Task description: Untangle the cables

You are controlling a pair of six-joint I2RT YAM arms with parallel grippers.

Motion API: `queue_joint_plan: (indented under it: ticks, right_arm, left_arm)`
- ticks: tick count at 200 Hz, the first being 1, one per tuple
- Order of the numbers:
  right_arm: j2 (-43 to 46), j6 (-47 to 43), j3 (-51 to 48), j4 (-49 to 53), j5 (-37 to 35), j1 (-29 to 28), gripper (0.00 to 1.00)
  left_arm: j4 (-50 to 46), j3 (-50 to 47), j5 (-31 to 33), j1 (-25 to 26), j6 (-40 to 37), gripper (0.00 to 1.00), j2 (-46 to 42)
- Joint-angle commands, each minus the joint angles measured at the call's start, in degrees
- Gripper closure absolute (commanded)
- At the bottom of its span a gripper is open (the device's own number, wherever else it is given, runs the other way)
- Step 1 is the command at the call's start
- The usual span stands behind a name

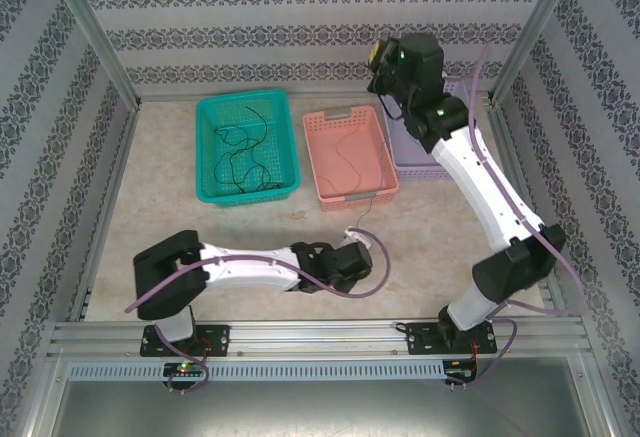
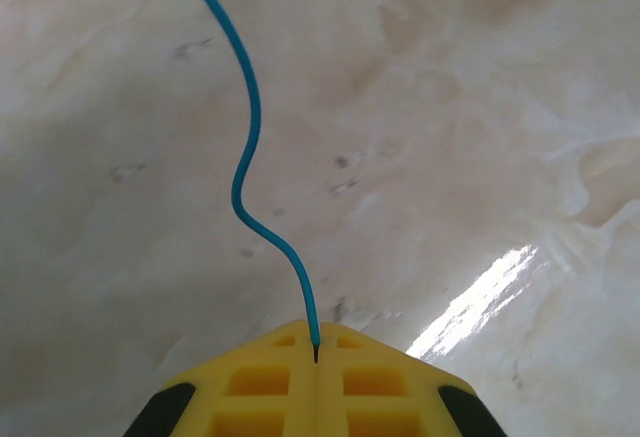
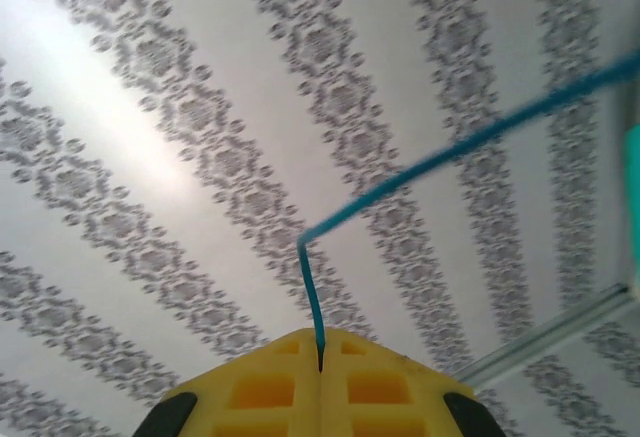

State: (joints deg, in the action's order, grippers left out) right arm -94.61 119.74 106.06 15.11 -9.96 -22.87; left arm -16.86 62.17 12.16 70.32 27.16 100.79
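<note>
Left wrist view: a blue cable (image 2: 247, 137) rises from the shut jaws of the left gripper (image 2: 316, 352), which pinch its end low over the table (image 2: 480, 87). In the right wrist view a blue cable (image 3: 440, 162) likewise runs out of the right gripper (image 3: 320, 352), clamped on it and raised high toward the back wall. Whether both hold the same cable I cannot tell, since the strand is too thin to trace from above.

From above, black cables (image 1: 245, 147) lie in loose loops inside the teal basket (image 1: 205, 147), and a pale cable (image 1: 345, 154) lies in the pink basket (image 1: 312, 157) beside it. A lilac basket (image 1: 402, 164) sits partly behind the right arm, its contents hidden.

By my judgement the task is well along: black and pale strands look separated by colour, apart from each other. What seems left is freeing the blue cable and laying it down on its own. Whether the black loops are knotted is too small to see.
</note>
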Motion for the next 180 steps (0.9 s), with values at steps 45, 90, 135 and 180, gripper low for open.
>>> queue_joint_plan:
  ticks: [45,90,135,180]
  right_arm:
    - [-15.44,28.44,33.28,1.32,-2.78,5.31,1.00]
    - [-23.57,28.88,49.52,4.83,-3.70,6.94,1.00]
    - [-19.64,26.18,41.64,3.34,0.54,8.59,1.00]
    - [-9.53,23.25,22.84,0.27,2.67,8.14,1.00]
  left_arm:
    - [-0.53,5.95,2.35,3.38,-3.36,1.00,8.14]
    - [-1.60,7.45,1.55,3.98,-4.37,1.00,10.72]
    - [-2.46,9.73,2.41,4.11,-4.91,1.00,10.72]
    - [-4.00,15.31,4.52,3.96,-5.83,1.00,10.43]
